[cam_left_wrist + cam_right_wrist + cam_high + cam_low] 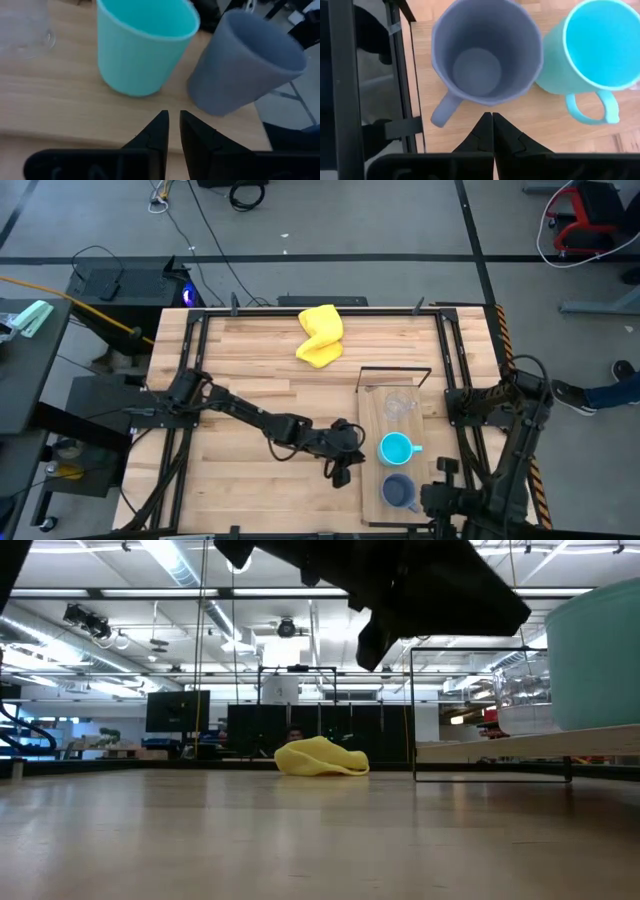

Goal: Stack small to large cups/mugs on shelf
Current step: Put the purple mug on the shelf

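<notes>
- While the left gripper (pixel 345 463) hovers low-centre of the high view, fingers nearly closed and empty, all three cups sit on the shelf (pixel 372 480) at lower right.
- Clear glass (pixel 398 406) on top, cyan mug (pixel 396 448) mid, grey-blue mug (pixel 398 492) lowest.
- Right gripper (pixel 492 120) clenched, empty, just right of the grey-blue one.

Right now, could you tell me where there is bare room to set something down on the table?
The tabletop is bare between the yellow cloth and the left arm. The shelf is crowded: clear glass, cyan mug and grey-blue mug line it, with the left gripper alongside and the right gripper near.
</notes>
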